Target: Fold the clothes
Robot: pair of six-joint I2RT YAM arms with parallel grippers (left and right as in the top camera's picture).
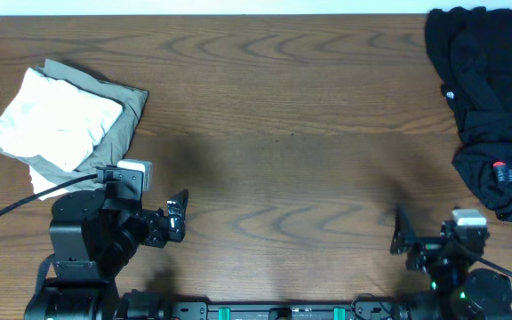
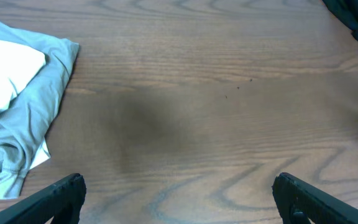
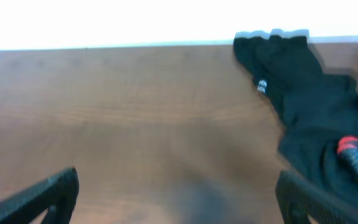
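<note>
a folded stack of clothes [image 1: 60, 120] lies on the table [image 1: 283, 133] at far left; a crumpled garment [image 1: 487, 98] at far right.

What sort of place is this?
Probably a robotics lab bench set up for laundry folding: a wood-grain table, a folded white and grey pile at one end, crumpled black clothes at the other. Little beyond the table shows.

You'll see a folded white cloth garment [image 1: 56, 120] atop a folded grey-green one [image 1: 132, 107], left; a crumpled black fabric heap [image 1: 483, 98], perhaps two garments, lies far right.
</note>
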